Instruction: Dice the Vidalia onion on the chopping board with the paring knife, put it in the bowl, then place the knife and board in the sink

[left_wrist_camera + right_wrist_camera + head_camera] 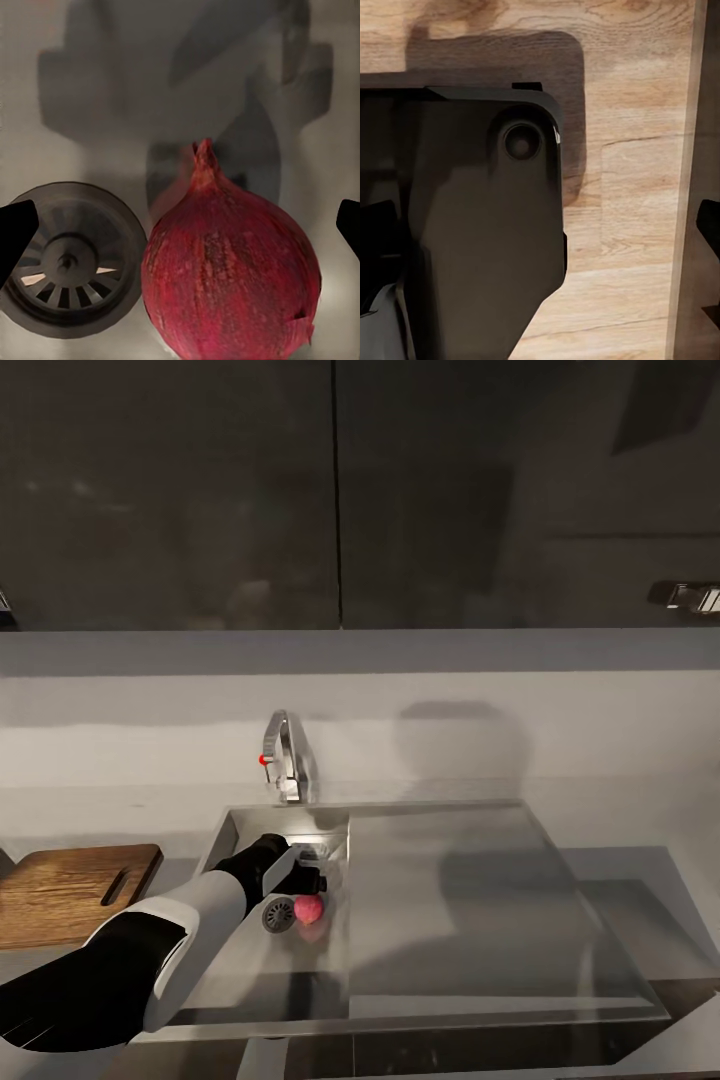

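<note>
The Vidalia onion (309, 909), a reddish-pink bulb, lies on the floor of the sink (232, 822) beside the round drain (278, 913). My left gripper (314, 887) reaches down into the basin just over it and is open. In the left wrist view the onion (232, 270) sits between the two dark fingertips (15, 229), with the drain (67, 262) beside it. The chopping board (60, 890) lies on the countertop (620, 800) left of the sink. The paring knife and the bowl are out of view. My right gripper (541, 225) hangs open over wooden floor.
The curved chrome tap (285, 760) with its red-tipped lever stands behind the basin. A flat drainboard (480, 900) spreads right of the basin. Dark wall cabinets (200, 490) hang above. A dark part of my own body (480, 225) is below the right gripper.
</note>
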Robot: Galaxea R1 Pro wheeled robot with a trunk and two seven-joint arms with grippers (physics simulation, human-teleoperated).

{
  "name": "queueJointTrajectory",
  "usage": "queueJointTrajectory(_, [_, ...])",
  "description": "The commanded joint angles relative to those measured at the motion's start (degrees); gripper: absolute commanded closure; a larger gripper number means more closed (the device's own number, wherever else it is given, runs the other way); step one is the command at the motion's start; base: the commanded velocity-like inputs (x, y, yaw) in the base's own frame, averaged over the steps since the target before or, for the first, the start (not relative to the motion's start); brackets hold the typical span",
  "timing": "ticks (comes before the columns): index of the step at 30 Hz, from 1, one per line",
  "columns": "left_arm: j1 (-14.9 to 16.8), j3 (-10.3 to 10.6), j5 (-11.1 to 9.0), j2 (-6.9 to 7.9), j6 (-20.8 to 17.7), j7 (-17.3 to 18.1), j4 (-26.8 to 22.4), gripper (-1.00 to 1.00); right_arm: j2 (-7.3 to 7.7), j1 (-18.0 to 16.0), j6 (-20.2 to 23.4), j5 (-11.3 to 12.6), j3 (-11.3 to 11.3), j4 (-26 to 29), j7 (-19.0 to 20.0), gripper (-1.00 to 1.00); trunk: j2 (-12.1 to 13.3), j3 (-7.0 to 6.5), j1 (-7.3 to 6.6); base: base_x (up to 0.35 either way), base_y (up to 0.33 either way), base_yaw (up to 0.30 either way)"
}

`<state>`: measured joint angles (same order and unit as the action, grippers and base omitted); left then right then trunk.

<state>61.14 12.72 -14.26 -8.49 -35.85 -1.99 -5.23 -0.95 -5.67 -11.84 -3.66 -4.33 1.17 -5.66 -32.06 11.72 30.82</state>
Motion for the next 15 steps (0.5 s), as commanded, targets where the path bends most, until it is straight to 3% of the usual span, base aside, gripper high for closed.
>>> queueJointTrajectory(1, [0.03,0.44,-0.60,0.02,-0.27,-0.21,-0.07,-1.00,-0.02,-0.04,-0.20,-0.39,-0.44,-0.05,-0.16,-1.00,-0.08,0.09,0.02,0.000,0.000,0.000])
queueJointTrajectory(15, [0.03,0.46,-0.60,0.30,-0.19,-0.21,0.52,-1.00,-0.08,-0.04,-0.20,-0.39,-0.42,-0.07,-0.19,-1.00,-0.08,0.42,0.02,0.000,0.000,0.000])
